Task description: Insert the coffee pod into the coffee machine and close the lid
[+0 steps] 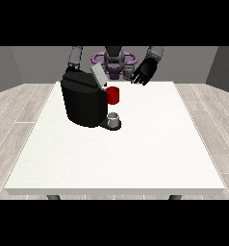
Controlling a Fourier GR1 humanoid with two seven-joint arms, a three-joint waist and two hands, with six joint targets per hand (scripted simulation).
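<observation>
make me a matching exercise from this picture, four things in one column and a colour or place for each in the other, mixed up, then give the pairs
Things:
1. coffee machine
2. cup
3. lid
4. robot hand at the view's right

Descriptions:
A. raised above the table's far edge, holding nothing
B. light grey flap, tilted up and open
C. large black body on the white table
D. small, grey, on the machine's base below the red part

Pairs: 1-C, 2-D, 3-B, 4-A

Even, diffuse light over my large white matte table (135, 158), no glare, no visible shadow beside my black boxy coffee machine (82, 103), edges undistorted, grey walls dimmer
</observation>
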